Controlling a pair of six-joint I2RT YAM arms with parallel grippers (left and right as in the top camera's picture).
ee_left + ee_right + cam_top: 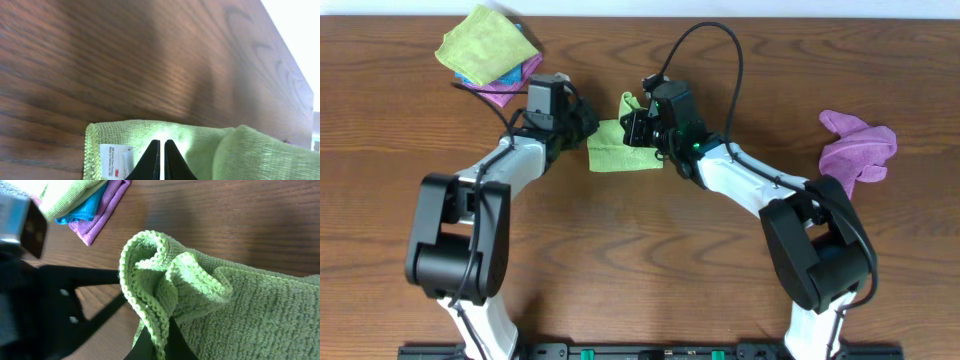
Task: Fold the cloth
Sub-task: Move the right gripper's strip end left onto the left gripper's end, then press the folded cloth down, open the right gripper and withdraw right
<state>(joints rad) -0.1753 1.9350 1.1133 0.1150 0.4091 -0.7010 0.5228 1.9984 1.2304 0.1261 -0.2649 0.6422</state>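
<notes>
A green cloth [615,152] lies on the wooden table at the centre, partly folded. One corner [631,101] is lifted. My right gripper [638,128] is shut on the cloth's stitched edge. In the right wrist view the edge [150,280] bunches up between the fingers [161,345]. My left gripper [588,128] is at the cloth's left side. In the left wrist view its fingers [161,145] are pressed together above the cloth [200,145], next to a white label [112,160].
A stack of folded cloths, green on blue on purple [488,52], sits at the back left; it also shows in the right wrist view [82,207]. A crumpled purple cloth [856,150] lies at the right. The left arm [30,285] is close beside the right gripper.
</notes>
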